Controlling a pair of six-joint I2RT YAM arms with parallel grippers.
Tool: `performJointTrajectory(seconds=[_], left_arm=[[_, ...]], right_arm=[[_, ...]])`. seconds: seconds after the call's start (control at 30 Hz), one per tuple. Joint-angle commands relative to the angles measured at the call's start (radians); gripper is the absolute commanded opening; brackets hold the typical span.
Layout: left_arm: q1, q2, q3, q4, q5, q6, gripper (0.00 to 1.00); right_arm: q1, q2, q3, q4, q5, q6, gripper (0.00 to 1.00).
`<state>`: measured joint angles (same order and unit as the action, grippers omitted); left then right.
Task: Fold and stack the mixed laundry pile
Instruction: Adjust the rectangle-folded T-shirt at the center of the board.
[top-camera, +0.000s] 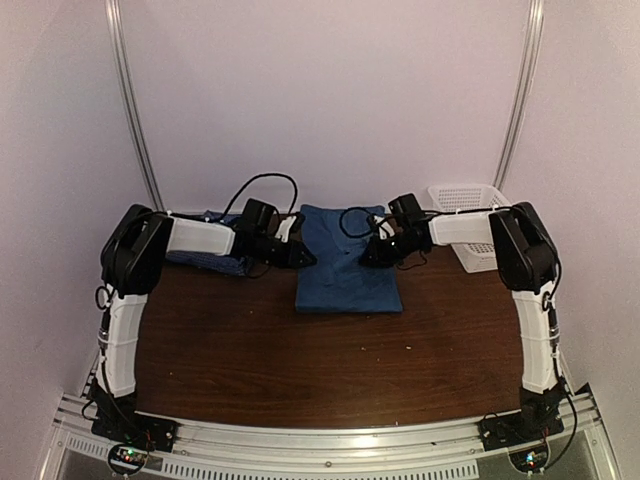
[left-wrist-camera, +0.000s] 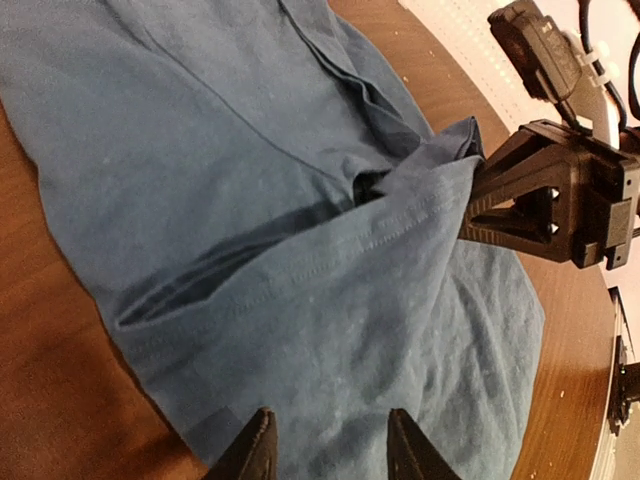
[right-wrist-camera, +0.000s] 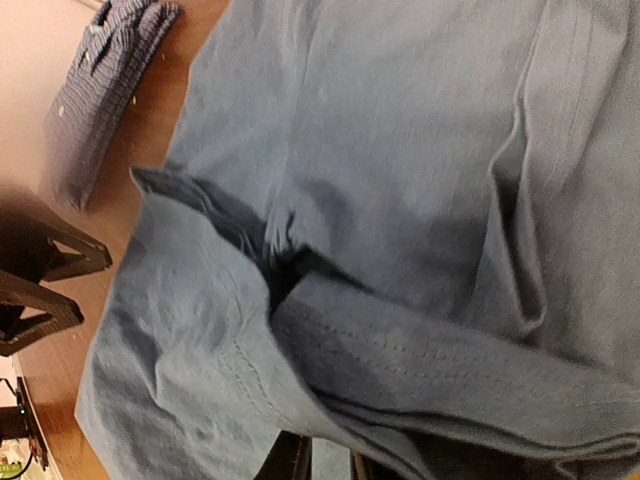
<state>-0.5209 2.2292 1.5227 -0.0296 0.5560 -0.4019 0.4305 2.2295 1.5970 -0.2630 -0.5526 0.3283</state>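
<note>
Folding the tee (top-camera: 345, 275) looks like the step in hand, and I'd say it's already partly done. The right gripper (left-wrist-camera: 468, 202) is clamped on a stitched hem on its side and has that bit tented up off the rest of the cloth. The left gripper (left-wrist-camera: 330, 452) sits at the opposite edge with its fingers apart and nothing between them. It isn't actually biting.

To do this well, I'd want both sides pinched at matching spots along the edges. Then lift evenly and carry them over together so the crease comes out straight. One side lagging would likely drag the tee sideways or bunch the loose flap in the middle.

The tee lies mostly flat at the middle rear of the table (top-camera: 250, 350), between the two grippers. Its long axis runs near-to-far, and the near edge is roughly square to the table front. Which end is the collar, I can't make out. The checked shirt (top-camera: 210, 263) lies neatly folded under the left arm, just beside the tee.
</note>
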Motion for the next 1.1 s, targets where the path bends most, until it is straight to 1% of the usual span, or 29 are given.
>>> performJointTrajectory(seconds=[0.0, 0.17, 0.37, 0.47, 0.57, 0.67, 0.7, 0.87, 0.97, 1.0, 1.07], left_arm=[[0.001, 0.075, 0.124, -0.026, -0.016, 0.017, 0.38], [0.012, 0.182, 0.259, -0.090, -0.045, 0.007, 0.38], [0.041, 0.255, 0.324, -0.114, -0.065, -0.010, 0.38], [0.052, 0.267, 0.344, -0.141, -0.075, 0.000, 0.38], [0.057, 0.226, 0.336, -0.152, -0.078, 0.018, 0.39], [0.058, 0.135, 0.298, -0.152, -0.095, 0.037, 0.43], [0.057, 0.096, 0.281, -0.154, -0.101, 0.042, 0.43], [0.056, -0.091, 0.118, -0.159, -0.136, 0.053, 0.47], [0.055, -0.191, -0.043, -0.119, -0.126, 0.047, 0.46], [0.052, -0.220, -0.123, -0.093, -0.111, 0.045, 0.46], [0.041, -0.263, -0.213, -0.073, -0.103, 0.053, 0.46]], right_arm=[[-0.039, 0.036, 0.107, -0.017, 0.034, 0.011, 0.15], [-0.072, 0.103, 0.164, -0.041, 0.041, 0.012, 0.15], [-0.089, 0.152, 0.159, -0.053, 0.041, 0.000, 0.16], [-0.090, 0.144, 0.151, -0.063, 0.038, -0.007, 0.16], [-0.094, 0.090, 0.135, -0.082, 0.037, -0.017, 0.20], [-0.095, -0.028, 0.080, -0.076, 0.025, -0.021, 0.31], [-0.095, -0.088, 0.051, -0.071, 0.015, -0.018, 0.33], [-0.092, -0.291, -0.144, -0.040, -0.042, 0.010, 0.35], [-0.085, -0.376, -0.263, -0.014, -0.067, 0.029, 0.36], [-0.081, -0.394, -0.292, -0.010, -0.071, 0.032, 0.36], [-0.075, -0.414, -0.341, -0.018, -0.074, 0.031, 0.38]])
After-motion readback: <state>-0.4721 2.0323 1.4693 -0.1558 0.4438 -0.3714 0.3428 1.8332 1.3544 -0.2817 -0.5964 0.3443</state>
